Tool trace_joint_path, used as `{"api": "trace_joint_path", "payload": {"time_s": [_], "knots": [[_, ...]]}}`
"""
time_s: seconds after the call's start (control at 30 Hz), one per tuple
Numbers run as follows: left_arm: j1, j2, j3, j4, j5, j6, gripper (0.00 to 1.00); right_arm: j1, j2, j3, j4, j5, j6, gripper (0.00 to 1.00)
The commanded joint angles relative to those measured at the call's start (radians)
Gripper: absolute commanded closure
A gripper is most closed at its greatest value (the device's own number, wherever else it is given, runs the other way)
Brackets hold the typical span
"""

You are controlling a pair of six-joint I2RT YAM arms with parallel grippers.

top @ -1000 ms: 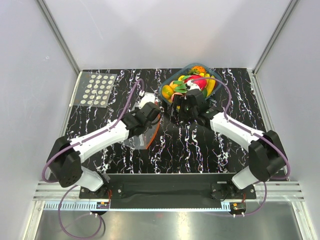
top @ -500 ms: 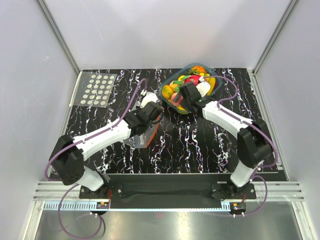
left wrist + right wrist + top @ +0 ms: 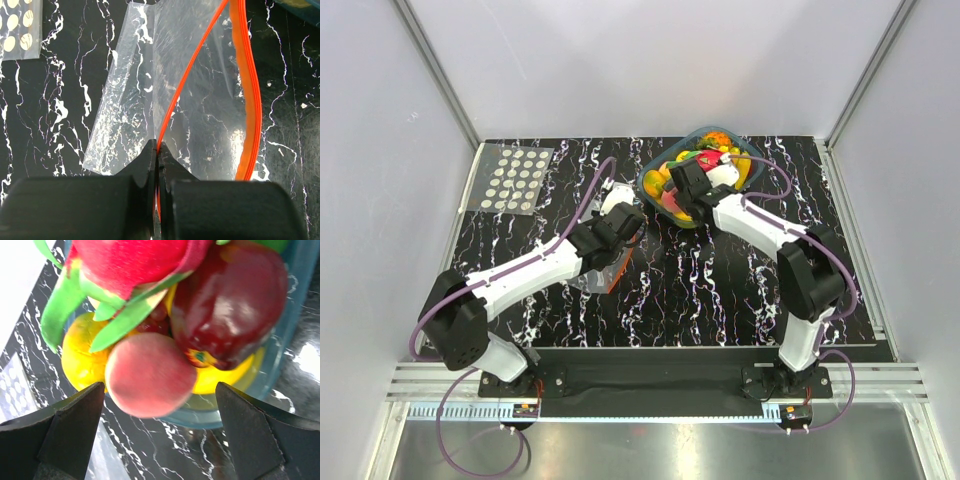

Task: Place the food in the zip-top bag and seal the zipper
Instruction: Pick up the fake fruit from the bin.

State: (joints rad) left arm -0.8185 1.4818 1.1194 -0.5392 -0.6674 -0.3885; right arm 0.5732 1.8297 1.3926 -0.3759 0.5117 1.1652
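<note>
1. The left gripper (image 3: 158,150) is clamped tight on a thin red-orange lip of the zip-top bag (image 3: 200,115), pinched right at its fingertips.
2. The clear bag spreads out ahead of that gripper, lying on the black marbled counter (image 3: 720,290).
3. The broader strip of the zipper (image 3: 247,100) runs ahead and to the right of the fingertips, apart from the pinched lip, so the bag's mouth stands parted.
4. A dotted sheet (image 3: 17,25) lies ahead and far to the left of the left gripper.
5. The right gripper (image 3: 160,390) is spread wide and holds nothing, poised at the near rim of the teal tray (image 3: 280,355).
6. A pink-orange peach (image 3: 150,375) sits just ahead of it, between the two fingers; I cannot tell whether either finger touches it.
7. Past the peach, a dark red apple (image 3: 230,305) lies ahead to the right, a yellow-orange fruit (image 3: 82,360) ahead to the left, and a red fruit (image 3: 135,260) with green leaves farther ahead.
8. All of this food is heaped in the tray.
</note>
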Motion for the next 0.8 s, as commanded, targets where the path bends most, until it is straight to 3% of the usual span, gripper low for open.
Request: {"api": "trace_joint_path", "payload": {"time_s": [0.0, 0.3, 0.57, 0.77], "knots": [[0.002, -0.003, 0.002, 0.047, -0.024, 0.011, 1.0, -0.003, 0.032, 0.066, 0.029, 0.068, 0.037, 0.0], [0.002, -0.018, -0.013, 0.061, -0.008, 0.011, 1.0, -0.003, 0.106, 0.102, 0.045, 0.059, 0.057, 0.01], [0.002, -0.015, -0.02, 0.071, 0.005, 0.013, 1.0, -0.001, -0.01, -0.081, 0.221, 0.068, 0.054, 0.32], [0.002, 0.009, -0.007, 0.065, -0.017, 0.028, 1.0, -0.001, -0.107, -0.144, 0.293, -0.024, -0.079, 0.39]]}}
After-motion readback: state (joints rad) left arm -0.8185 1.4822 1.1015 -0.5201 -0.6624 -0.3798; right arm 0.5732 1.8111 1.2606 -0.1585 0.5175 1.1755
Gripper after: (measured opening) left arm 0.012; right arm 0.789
